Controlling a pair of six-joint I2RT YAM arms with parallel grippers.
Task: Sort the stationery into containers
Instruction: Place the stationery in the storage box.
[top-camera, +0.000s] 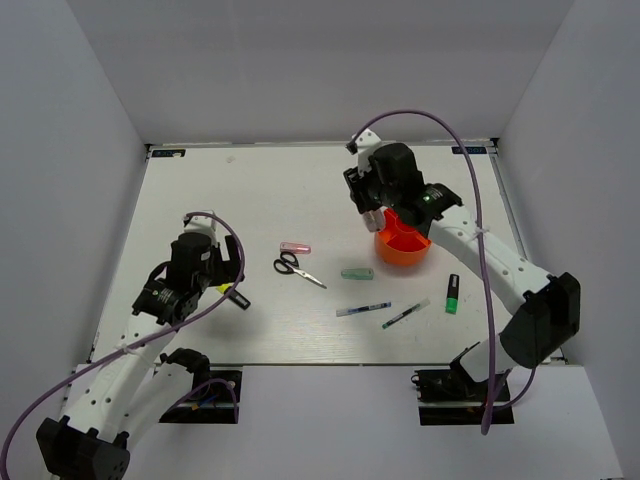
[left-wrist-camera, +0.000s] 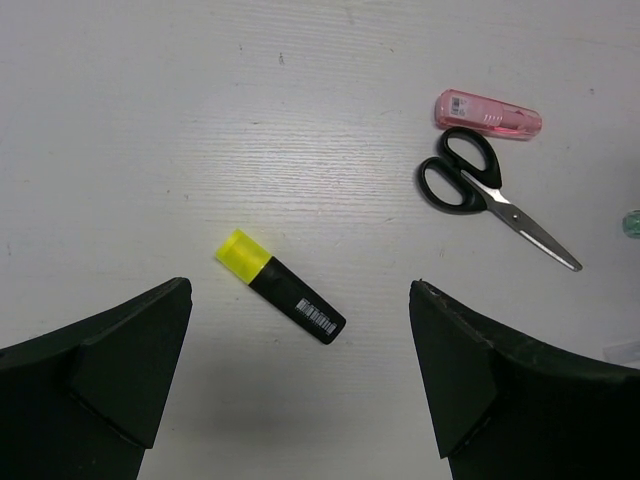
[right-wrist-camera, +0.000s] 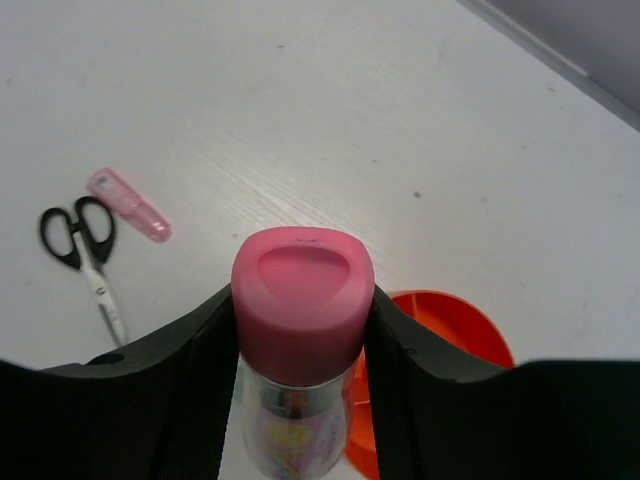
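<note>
**Right arm, glue tube carried to the cup.** The jaws of the right gripper (right-wrist-camera: 303, 335) are pinched on the glue tube (right-wrist-camera: 302, 285). It is clamped from both sides just under its pink cap, and the cap is turned toward the wrist camera. The tube is held off the table (top-camera: 250, 180), at the far-left rim of the orange-red cup (top-camera: 405, 245). In the wrist view only part of that rim shows, low and to the right of the tube. The tube is therefore judged not yet centred over the opening.

The step in hand is taken to be the drop. It is best done by bringing the tube over the middle of the cup. The tube should then be lowered close to the floor of the cup before the jaws are parted, so that it neither strikes the rim nor tips the cup.

**Left arm.** The jaws of the left gripper (left-wrist-camera: 298, 300) are spread wide and hold nothing. They hang above the yellow highlighter (left-wrist-camera: 280, 287), which lies flat between them.

**On the table.** The scissors (left-wrist-camera: 490, 190), pink piece (left-wrist-camera: 488, 112), pale-green piece (top-camera: 357, 273), blue-white pen (top-camera: 363, 309), green pen (top-camera: 405, 315) and green highlighter (top-camera: 452, 294) are still to be sorted.
</note>
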